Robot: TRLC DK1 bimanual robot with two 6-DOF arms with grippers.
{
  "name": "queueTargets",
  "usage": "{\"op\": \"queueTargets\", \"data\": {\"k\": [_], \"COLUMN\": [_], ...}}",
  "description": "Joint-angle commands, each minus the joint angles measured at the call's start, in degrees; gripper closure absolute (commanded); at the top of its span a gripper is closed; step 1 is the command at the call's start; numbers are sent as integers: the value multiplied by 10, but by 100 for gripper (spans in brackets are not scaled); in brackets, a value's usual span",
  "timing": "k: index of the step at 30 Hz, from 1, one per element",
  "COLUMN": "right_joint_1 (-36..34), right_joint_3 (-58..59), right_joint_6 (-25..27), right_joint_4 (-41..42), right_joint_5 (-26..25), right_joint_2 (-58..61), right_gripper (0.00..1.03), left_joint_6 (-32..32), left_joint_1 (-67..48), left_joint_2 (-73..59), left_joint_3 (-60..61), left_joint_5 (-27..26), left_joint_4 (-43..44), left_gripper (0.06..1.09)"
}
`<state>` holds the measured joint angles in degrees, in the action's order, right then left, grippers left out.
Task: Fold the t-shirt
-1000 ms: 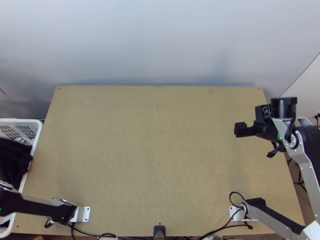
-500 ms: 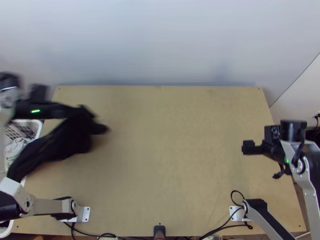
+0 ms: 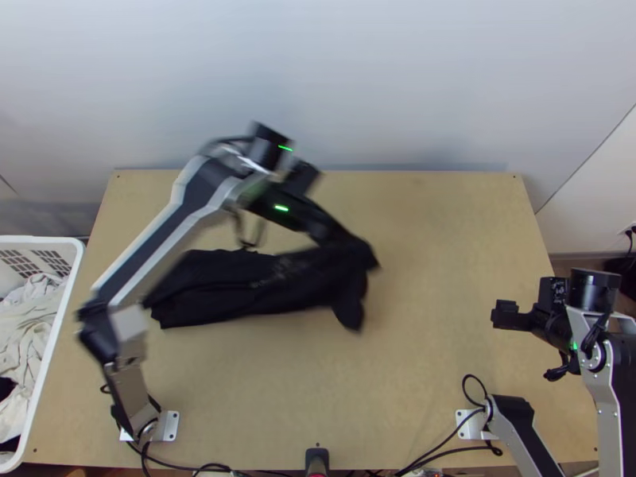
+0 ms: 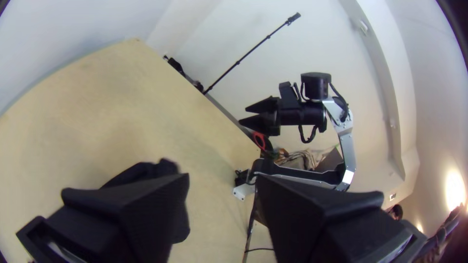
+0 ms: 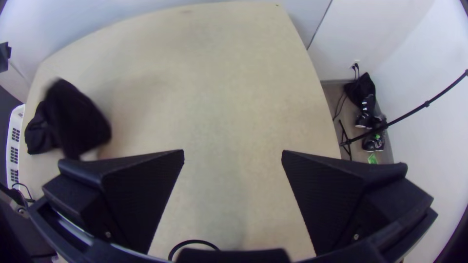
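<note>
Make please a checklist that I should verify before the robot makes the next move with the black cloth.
1. Black cloth on the table: ok, most of it lies there, left of the middle.
2. Cloth spread flat for folding: not ok, it is bunched into a long heap.
3. Sleeves and collar recognisable: cannot tell, the folds hide them.
4. Left gripper away from the cloth: not ok, it is at the cloth's right end.
5. Right gripper open: ok, its fingers are wide apart.
</note>
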<state>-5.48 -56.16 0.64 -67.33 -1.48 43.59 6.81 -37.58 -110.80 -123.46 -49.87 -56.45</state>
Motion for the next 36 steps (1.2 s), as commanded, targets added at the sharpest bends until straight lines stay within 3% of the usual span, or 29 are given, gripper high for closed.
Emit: {"op": "queueTargets", "data": {"k": [1, 4, 9, 11, 15, 21, 25, 36], "right_joint_1": [-27, -16, 31, 61, 129, 234, 303, 349], "right_joint_3": [12, 18, 29, 31, 13, 13, -8, -120], "right_joint_6": [3, 12, 27, 30, 43, 59, 59, 51], "right_joint_4": [11, 11, 10, 2, -7, -4, 34, 98], "right_joint_5": [1, 5, 16, 17, 17, 18, 18, 44], "right_joint_2": [7, 23, 40, 56, 97, 200, 274, 447], "right_gripper": [8, 4, 4, 5, 5, 5, 5, 10], "left_joint_6": [63, 1, -152, -181, -223, -305, -336, -449], "left_joint_1": [-108, -90, 2, 61, 181, 296, 370, 514], "left_joint_2": [-99, -84, -38, -13, 34, 84, 140, 187], "left_joint_3": [-62, -50, -13, 27, 119, 229, 309, 448], "left_joint_5": [17, 24, 92, 111, 133, 223, 234, 311], "left_joint_4": [69, 7, -145, -175, -175, -182, -165, -100], "left_gripper": [9, 9, 10, 10, 10, 10, 10, 11]}}
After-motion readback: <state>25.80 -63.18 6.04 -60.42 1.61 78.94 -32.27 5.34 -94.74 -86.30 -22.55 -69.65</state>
